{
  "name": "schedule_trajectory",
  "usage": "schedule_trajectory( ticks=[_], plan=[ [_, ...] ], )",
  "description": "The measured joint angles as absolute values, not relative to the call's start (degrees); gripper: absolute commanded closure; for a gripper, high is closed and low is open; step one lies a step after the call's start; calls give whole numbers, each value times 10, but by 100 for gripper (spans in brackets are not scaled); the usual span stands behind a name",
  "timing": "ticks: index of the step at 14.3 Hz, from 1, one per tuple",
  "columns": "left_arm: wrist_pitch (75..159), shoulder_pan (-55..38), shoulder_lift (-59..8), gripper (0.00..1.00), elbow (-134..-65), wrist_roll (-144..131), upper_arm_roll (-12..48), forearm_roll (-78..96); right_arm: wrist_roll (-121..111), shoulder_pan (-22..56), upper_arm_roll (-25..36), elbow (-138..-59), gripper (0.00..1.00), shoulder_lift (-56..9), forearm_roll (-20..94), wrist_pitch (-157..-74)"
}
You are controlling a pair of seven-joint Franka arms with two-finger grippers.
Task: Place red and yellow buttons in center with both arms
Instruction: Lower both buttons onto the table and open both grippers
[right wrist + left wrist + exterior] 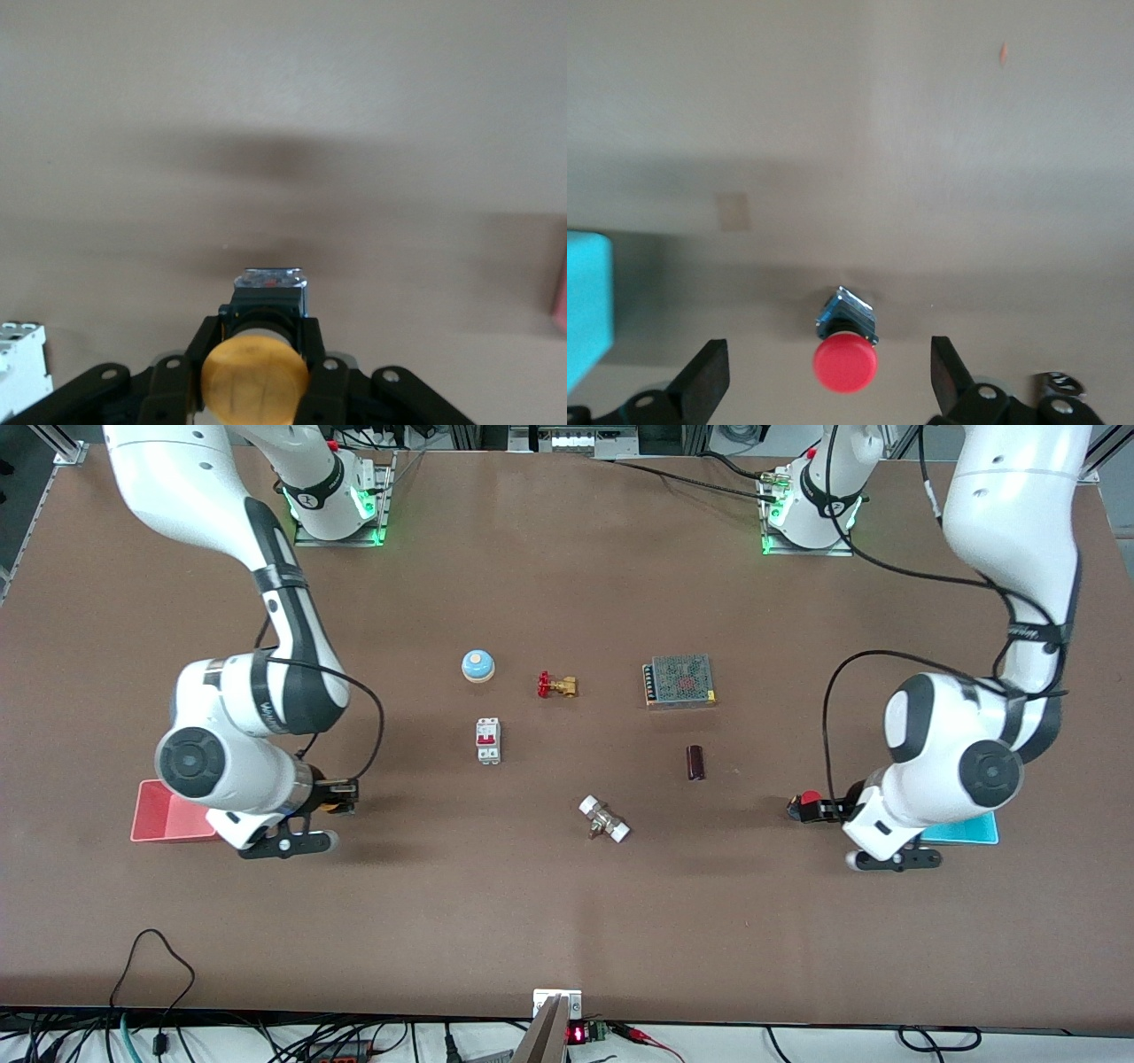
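Note:
The red button (809, 798) lies on the brown tabletop beside the cyan tray. My left gripper (820, 809) is open above it. In the left wrist view the red cap (845, 364) sits midway between the wide-spread fingers of my left gripper (828, 354), and neither finger touches it. My right gripper (341, 797) is beside the pink tray and is shut on the yellow button (330, 808). In the right wrist view the fingers of my right gripper (259, 345) clamp the button's black body, with the yellow cap (255, 381) facing the camera. The table's center (567, 766) is bare brown surface.
A pink tray (168, 815) lies at the right arm's end and a cyan tray (961, 833) at the left arm's end. Around the center are a blue-and-white dome (477, 665), a brass valve (556, 685), a breaker (488, 740), a metal box (679, 681), a dark cylinder (695, 763) and a fitting (604, 819).

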State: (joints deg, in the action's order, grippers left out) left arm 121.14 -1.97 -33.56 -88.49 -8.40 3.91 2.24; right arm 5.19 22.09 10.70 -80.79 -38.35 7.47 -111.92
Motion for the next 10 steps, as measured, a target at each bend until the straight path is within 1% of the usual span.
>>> schedule_trajectory(
  ticks=[2, 4, 10],
  plan=[
    [1199, -13, -298, 0, -884, -84, 37, 22, 79, 238, 107, -809, 59, -396, 101, -1120],
    [1166, -3, -262, 0, -884, -83, 35, 22, 87, 253, 107, -809, 59, -407, 121, -1120],
    [1071, 30, -178, 0, -885, -27, 32, 22, 91, 262, 109, -812, 59, -445, 125, -1147]
  ],
)
